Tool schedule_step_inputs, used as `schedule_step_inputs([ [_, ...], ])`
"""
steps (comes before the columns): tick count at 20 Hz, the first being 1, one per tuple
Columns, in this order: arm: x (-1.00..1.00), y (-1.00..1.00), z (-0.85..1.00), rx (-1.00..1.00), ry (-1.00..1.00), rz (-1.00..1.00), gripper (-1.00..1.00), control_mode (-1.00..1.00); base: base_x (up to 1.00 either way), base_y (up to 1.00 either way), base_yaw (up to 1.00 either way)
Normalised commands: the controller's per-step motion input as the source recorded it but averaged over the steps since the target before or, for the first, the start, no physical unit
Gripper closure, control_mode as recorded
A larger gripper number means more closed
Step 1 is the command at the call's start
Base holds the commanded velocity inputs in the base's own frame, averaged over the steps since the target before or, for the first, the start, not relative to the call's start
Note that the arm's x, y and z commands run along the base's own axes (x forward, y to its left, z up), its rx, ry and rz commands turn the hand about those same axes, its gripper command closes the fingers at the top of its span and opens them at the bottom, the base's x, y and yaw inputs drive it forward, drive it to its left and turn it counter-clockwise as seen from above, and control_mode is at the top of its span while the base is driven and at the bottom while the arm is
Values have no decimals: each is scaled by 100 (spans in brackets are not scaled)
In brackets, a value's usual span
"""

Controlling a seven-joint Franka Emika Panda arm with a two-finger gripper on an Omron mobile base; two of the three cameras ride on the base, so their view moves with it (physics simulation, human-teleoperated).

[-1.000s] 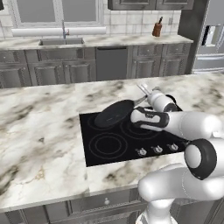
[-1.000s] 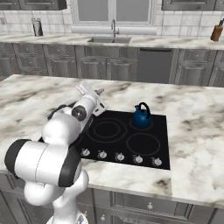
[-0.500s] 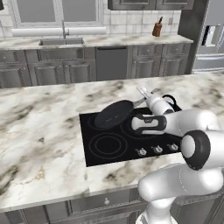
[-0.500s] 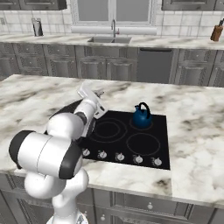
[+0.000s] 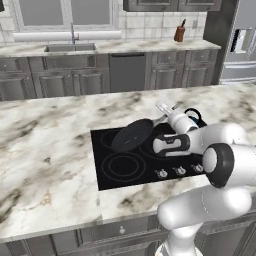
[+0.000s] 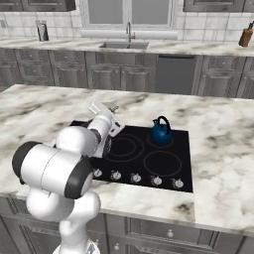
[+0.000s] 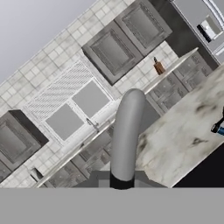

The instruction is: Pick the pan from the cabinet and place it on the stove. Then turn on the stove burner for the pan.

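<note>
Evidently the two-finger gripper (image 5: pixel 165 111) is clamped shut on the thin silver-grey handle (image 7: pixel 124 131) of the round black frying pan (image 5: pixel 132 135), holding it tilted just above the flat black glass cooktop (image 5: pixel 107 172), over its rear burners, ready for lowering.

Marble island counter (image 5: pixel 45 150) carries the black stove (image 6: pixel 149 166); 1 blue kettle (image 6: pixel 160 132) stands on it
</note>
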Motion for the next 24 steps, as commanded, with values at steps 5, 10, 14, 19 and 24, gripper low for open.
schedule_step_inputs([
  [5,7,23,-18,-8,-1,-1,100,-100,0,0,0],
  [10,17,32,-23,-6,-6,-2,100,-100,0,0,0],
  [14,27,26,-25,-1,-10,-2,100,-100,0,0,0],
  [19,27,17,-37,0,-13,-2,100,-100,0,0,0],
  [24,12,10,-51,-2,-14,0,100,-100,0,0,0],
])
